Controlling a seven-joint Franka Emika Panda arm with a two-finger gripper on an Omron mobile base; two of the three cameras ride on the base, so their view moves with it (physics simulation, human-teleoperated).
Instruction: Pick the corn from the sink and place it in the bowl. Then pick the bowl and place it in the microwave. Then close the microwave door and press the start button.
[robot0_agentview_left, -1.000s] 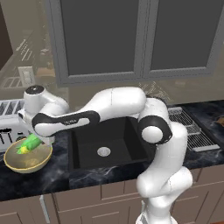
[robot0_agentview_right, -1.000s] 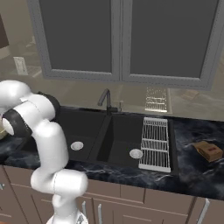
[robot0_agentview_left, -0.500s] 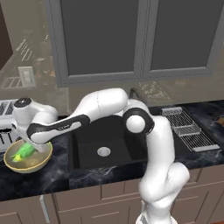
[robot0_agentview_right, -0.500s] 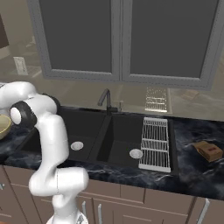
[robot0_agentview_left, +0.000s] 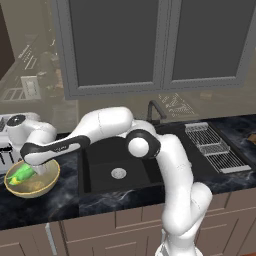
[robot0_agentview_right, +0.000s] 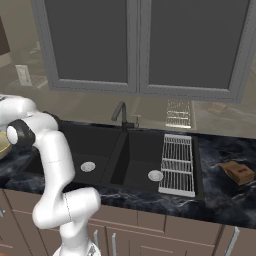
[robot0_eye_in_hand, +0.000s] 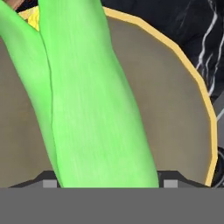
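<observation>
Finding no legible writing anywhere. Your gripper (robot0_agentview_left: 31, 171) sits w/ jaws wide at the corn (robot0_eye_in_hand: 87, 100); can't confirm a grip. Corn: smooth, elongated, bright green husk, lying in round tan bowl (robot0_agentview_left: 35, 186), speckled beige inside, on black marbled counter (robot0_agentview_left: 45, 205) left of the sink (robot0_agentview_left: 120, 165).

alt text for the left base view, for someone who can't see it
A white robot arm reaches left across a black sink, its gripper low over a round tan-yellow bowl on the dark marble counter, with a bright green husked corn cob at the bowl's left side. A silver toaster stands behind the bowl, and grey glass-fronted cabinets hang above.
</observation>
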